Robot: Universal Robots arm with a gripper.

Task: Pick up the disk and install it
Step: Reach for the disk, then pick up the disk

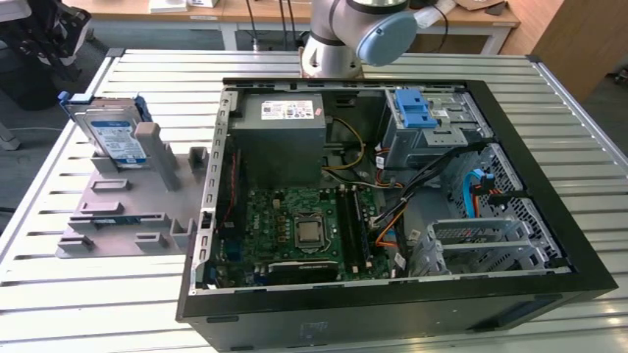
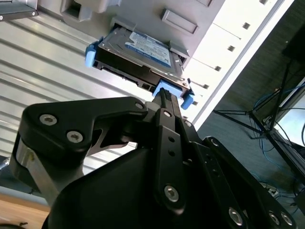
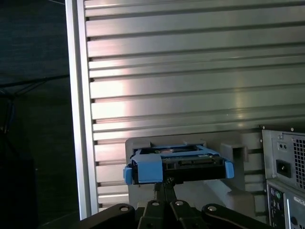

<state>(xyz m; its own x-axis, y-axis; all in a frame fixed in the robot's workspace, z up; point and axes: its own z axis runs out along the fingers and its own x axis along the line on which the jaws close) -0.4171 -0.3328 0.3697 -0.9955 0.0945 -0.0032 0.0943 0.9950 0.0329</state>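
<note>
The disk (image 1: pixel 114 137) stands on edge in a grey holder (image 1: pixel 118 200) at nine o'clock from the open computer case (image 1: pixel 393 312) in the exterior view — likely propped for easy grasping — as closed, empty jaws face it.

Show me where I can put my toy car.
Bare table slats lie in front of the grey fixture and beside the computer case on the exterior view's right. Inside the case and around the disk it's crowded.
</note>
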